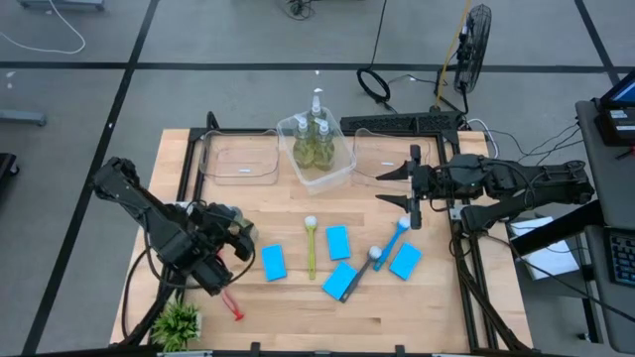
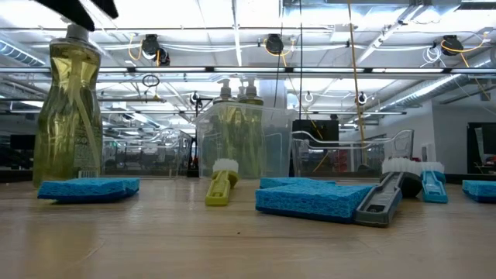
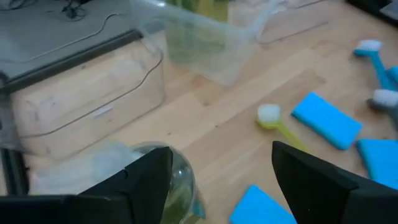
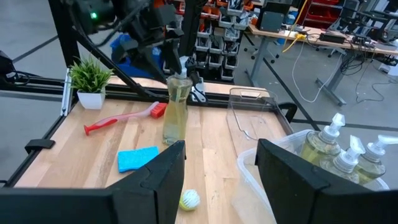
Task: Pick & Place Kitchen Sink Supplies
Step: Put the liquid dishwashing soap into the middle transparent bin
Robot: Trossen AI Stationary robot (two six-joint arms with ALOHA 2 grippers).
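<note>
A clear pump bottle [image 4: 175, 111] of yellow-green liquid stands upright at the table's near left, with my left gripper [image 4: 181, 65] part open by its top. It also shows in the low view as the tall pump bottle [image 2: 70, 108] on the left. Three more bottles [image 1: 317, 139] stand in the middle clear tub [image 1: 337, 175]. Several light-blue sponges [image 1: 274, 262] lie flat mid-table beside a yellow-green brush [image 1: 310, 246], a blue brush [image 1: 394, 242] and a red brush [image 1: 231, 303]. My right gripper [image 1: 390, 186] hovers open over the right tub, holding nothing. My left gripper has nothing between its two fingers. It comes slanting down from the table's left. The bottle's shoulder [image 3: 177, 180] is below the fingers [image 3: 146, 177]. The bottle stays nearly upright; whether its base rests on the table I cannot tell.
Empty clear tubs sit at the back left [image 1: 238, 159] and back right [image 1: 382, 159]. A small potted plant [image 1: 177, 322] stands at the near left corner. A dark-handled brush [image 1: 359, 275] lies across one sponge. Black frame rails border the table's sides.
</note>
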